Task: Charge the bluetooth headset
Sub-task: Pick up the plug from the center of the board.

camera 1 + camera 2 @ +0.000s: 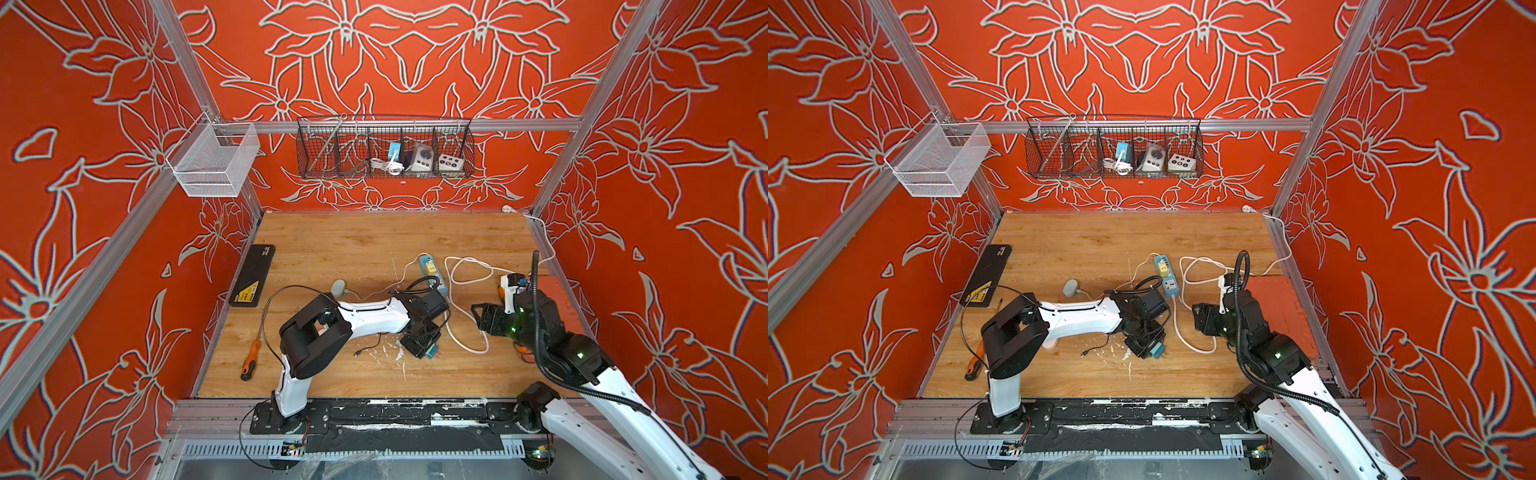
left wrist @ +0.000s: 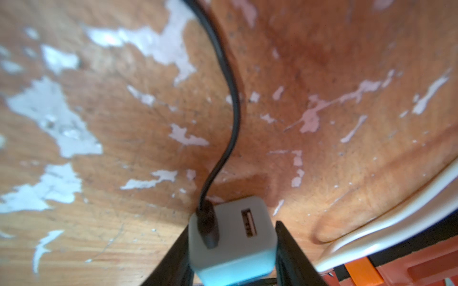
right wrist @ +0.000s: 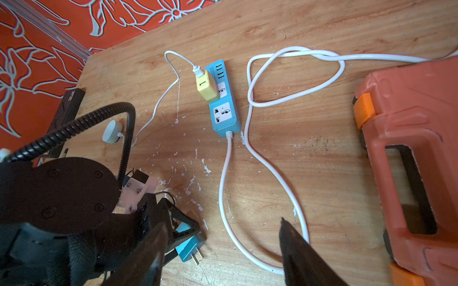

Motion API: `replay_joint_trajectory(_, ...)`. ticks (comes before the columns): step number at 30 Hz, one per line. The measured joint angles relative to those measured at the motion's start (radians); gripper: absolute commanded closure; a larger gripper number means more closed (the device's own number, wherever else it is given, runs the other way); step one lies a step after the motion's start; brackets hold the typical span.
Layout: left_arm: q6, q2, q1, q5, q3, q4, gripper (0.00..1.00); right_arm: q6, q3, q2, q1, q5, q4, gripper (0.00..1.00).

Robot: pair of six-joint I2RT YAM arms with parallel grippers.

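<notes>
1. The left arm rises from its base at the front edge of the table and folds at a bulky black elbow. Its white forearm runs level toward the middle, and the wrist tips down so the left gripper points at the boards.
2. In the left wrist view its 2 flat black fingers stand close against opposite sides of the charger cube — whether they press it or only flank it, I cannot tell.
3. The cube is a rounded plastic block, white at the port face and teal behind, with 2 USB slots. In the right wrist view the charger cube shows 2 brass prongs at its other end. It sits at the near middle of the table, closer to the front than the power strip.
4. A thin black cable is plugged into 1 slot and curves off over the wood. Its free plug lies beside the left gripper.
5. The right arm comes up from the front right corner, its wrist turned toward the middle. The right gripper hangs with its fingers spread wide and nothing between them, above a loop of thick white cord.
6. The power strip is a glossy blue bar lying flat — a yellow adapter stands plugged into it.
7. The tabletop is wood-grain laminate, chipped to white flecks around the cube. A moulded orange case lies at the right edge.
</notes>
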Motion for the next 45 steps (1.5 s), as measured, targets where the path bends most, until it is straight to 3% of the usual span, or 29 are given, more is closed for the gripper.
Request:
replay_joint_trajectory(3,0.009,-0.008,0.005,-0.001,-0.007,0.000,0.59,0.000,-0.005,0.001,0.000,0.000,0.005,0.28)
replay_joint_trajectory(11,0.126,-0.037,0.025,-0.051,-0.011,-0.045,0.60,0.005,-0.014,0.008,0.000,-0.013,0.009,0.28)
replay_joint_trajectory(27,0.674,-0.320,0.142,0.014,-0.026,-0.135,0.60,0.007,-0.014,0.068,0.000,-0.134,0.012,0.34)
replay_joint_trajectory(45,1.308,-0.584,0.161,-0.013,-0.015,-0.332,0.62,0.000,0.167,0.283,0.000,-0.553,0.048,0.39)
